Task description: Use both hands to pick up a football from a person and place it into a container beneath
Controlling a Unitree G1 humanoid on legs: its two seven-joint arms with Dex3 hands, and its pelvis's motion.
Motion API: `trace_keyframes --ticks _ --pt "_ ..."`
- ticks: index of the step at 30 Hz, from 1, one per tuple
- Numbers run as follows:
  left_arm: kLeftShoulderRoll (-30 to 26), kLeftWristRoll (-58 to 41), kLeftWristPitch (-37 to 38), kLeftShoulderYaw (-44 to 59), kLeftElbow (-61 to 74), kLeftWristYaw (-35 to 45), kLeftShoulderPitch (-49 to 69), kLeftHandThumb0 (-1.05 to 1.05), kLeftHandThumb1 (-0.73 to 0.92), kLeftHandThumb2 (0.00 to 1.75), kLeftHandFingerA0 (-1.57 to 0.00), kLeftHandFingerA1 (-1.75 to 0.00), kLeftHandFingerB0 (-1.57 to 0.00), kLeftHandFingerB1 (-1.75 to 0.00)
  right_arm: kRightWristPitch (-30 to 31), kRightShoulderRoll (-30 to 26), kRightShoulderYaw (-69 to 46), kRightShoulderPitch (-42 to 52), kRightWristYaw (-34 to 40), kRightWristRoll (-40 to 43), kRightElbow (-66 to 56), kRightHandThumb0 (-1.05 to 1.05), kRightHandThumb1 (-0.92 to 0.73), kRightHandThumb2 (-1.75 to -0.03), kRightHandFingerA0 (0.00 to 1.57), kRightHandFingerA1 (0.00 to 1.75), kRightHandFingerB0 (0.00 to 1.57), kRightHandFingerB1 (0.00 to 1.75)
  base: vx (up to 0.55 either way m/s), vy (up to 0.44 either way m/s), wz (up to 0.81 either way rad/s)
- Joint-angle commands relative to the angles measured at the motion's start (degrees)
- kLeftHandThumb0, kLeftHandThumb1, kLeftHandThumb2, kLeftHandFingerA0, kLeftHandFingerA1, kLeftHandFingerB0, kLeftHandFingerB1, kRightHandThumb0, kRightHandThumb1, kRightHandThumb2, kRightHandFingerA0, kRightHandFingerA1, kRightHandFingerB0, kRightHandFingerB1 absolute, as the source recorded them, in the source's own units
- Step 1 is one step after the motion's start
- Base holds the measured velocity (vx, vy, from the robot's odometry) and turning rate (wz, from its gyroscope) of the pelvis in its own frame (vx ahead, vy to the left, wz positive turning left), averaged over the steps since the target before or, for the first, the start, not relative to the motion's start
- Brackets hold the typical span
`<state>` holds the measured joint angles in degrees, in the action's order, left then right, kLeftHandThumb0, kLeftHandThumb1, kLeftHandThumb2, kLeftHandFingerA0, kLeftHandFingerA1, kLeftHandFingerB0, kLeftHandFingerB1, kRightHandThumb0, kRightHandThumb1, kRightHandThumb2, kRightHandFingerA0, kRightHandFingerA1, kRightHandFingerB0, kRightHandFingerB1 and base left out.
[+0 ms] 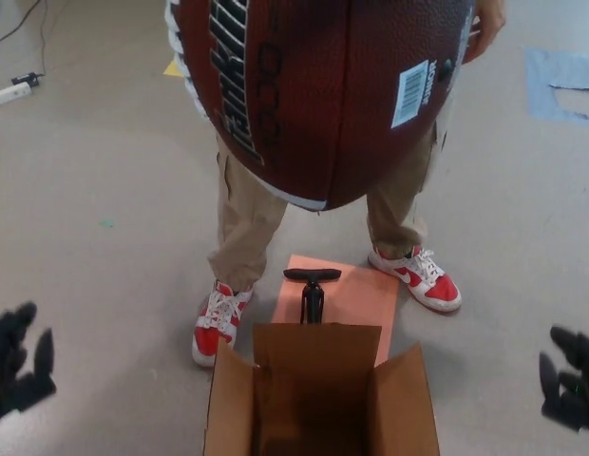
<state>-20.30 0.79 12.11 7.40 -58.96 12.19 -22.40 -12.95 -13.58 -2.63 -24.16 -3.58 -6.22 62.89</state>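
A large brown football with white stripes and a barcode sticker fills the top of the head view, held up by a person whose hand shows at its right edge. Below it stands an open cardboard box with its flaps raised. My left hand is at the lower left edge, open, fingers spread and holding nothing. My right hand is at the lower right edge, also open and holding nothing. Both hands are low and far out to the sides of the ball and the box.
The person stands just behind the box in tan trousers and red and white shoes. A black hand pump stands on an orange pad behind the box. A blue sheet lies at the far right.
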Motion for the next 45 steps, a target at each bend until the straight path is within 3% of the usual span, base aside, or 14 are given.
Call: trace_keyframes --ticks 1,3,5,6,7,24,33,35,36,37,39,41,42,45 --pt "0.06 -6.48 6.87 4.31 0.94 7.64 0.36 -0.85 0.78 0.99 0.00 -0.03 0.00 -0.01 -10.89 -0.72 -2.80 -0.14 -1.80 3.12 0.69 -0.87 -0.78 -1.11 0.07 0.23 0.07 0.16 0.00 0.000 0.00" --pt "1.83 -8.98 7.95 5.99 5.66 7.92 1.48 -0.88 0.81 1.13 0.00 -0.11 0.00 -0.08 -14.03 0.45 -4.22 0.36 -1.76 4.84 -2.22 -0.88 -0.79 -1.13 0.08 0.33 0.07 0.16 0.00 0.000 0.00" --pt "2.77 -10.35 7.10 6.57 10.20 8.34 2.56 -0.87 0.76 1.00 0.00 -0.02 0.00 0.00 -15.23 1.41 -5.59 0.55 -2.38 6.77 -4.79 -0.88 -0.79 -1.12 0.08 0.32 0.08 0.17 0.00 0.000 0.00" --pt "3.70 -12.18 6.14 7.24 14.97 9.48 4.07 -0.81 0.92 0.68 0.00 0.00 0.00 0.00 -15.89 2.63 -7.15 1.36 -4.70 9.71 -8.49 -0.89 -0.79 -1.12 0.08 0.24 0.07 0.14 0.00 0.000 0.00" --pt "4.08 -12.89 5.85 7.25 18.25 9.84 5.32 -0.90 0.84 1.15 0.00 -0.09 0.00 -0.06 -15.94 3.30 -7.61 2.25 -6.00 11.24 -11.43 -0.90 -0.78 -1.12 0.08 0.21 0.07 0.14 0.00 0.000 0.00" --pt "8.04 -21.93 -5.61 1.42 80.59 4.22 17.29 -0.96 0.79 1.16 0.00 -0.08 0.00 -0.05 -6.31 7.46 0.15 19.86 -6.29 20.41 -80.62 -0.88 -0.73 -1.12 0.07 0.21 0.00 0.18 0.00 0.000 0.00" --pt "9.70 -20.53 -10.08 0.05 89.07 0.61 13.52 -0.97 0.76 1.15 0.00 -0.10 0.00 -0.04 -1.79 9.10 3.26 16.76 -4.86 19.02 -88.42 -0.96 -0.79 -1.12 0.09 0.13 0.08 0.15 0.00 0.000 0.00" --pt "9.78 -20.66 -10.73 0.49 89.92 0.33 13.18 -0.89 0.89 0.70 0.00 -0.10 0.00 0.00 -1.30 9.28 3.04 16.47 -4.92 19.96 -88.67 -0.93 -0.76 -1.10 0.10 0.19 0.07 0.17 0.00 0.000 0.00" --pt "9.83 -20.87 -11.27 0.79 90.44 0.22 13.09 -0.89 0.89 0.70 0.00 -0.10 0.00 0.00 -1.11 9.28 2.73 16.40 -5.09 20.66 -88.72 -0.93 -0.76 -1.10 0.10 0.19 0.07 0.17 0.00 0.000 0.00" --pt "9.67 -22.36 -12.51 1.04 91.18 0.05 12.83 -1.00 0.77 1.12 0.00 -0.08 0.00 -0.01 -1.01 9.18 2.54 16.03 -5.45 21.36 -88.70 -0.96 -0.78 -1.10 0.09 0.15 0.08 0.12 0.00 0.000 0.00" --pt "9.74 -22.99 -13.98 1.15 92.47 -0.35 12.64 -0.99 0.75 1.12 0.00 -0.10 0.00 -0.02 -0.35 9.32 2.58 15.83 -5.46 21.53 -89.50 -0.94 -0.77 -1.10 0.09 0.15 0.08 0.13 0.00 0.000 0.00" --pt "10.52 -22.42 -15.13 0.40 94.74 -1.47 11.89 -0.95 0.70 1.00 0.00 -0.11 0.00 0.00 0.17 9.74 3.33 14.80 -5.38 21.70 -90.74 -0.95 -0.78 -1.09 0.10 0.15 0.09 0.13 0.00 0.000 0.00" --pt "10.72 -23.56 -15.67 -0.08 95.09 -1.51 10.61 -0.92 0.89 0.68 0.00 -0.06 0.00 0.00 0.31 9.98 3.60 14.08 -5.08 20.83 -91.13 -0.91 -0.76 -1.09 0.08 0.19 0.07 0.17 0.00 0.000 0.00" --pt "11.04 -24.19 -17.10 -0.99 96.41 -1.70 7.87 -1.01 0.76 1.13 0.00 -0.07 0.00 -0.01 2.46 10.94 4.84 11.78 -4.22 19.63 -92.67 -0.91 -0.77 -1.10 0.08 0.18 0.07 0.18 0.00 0.000 0.00"
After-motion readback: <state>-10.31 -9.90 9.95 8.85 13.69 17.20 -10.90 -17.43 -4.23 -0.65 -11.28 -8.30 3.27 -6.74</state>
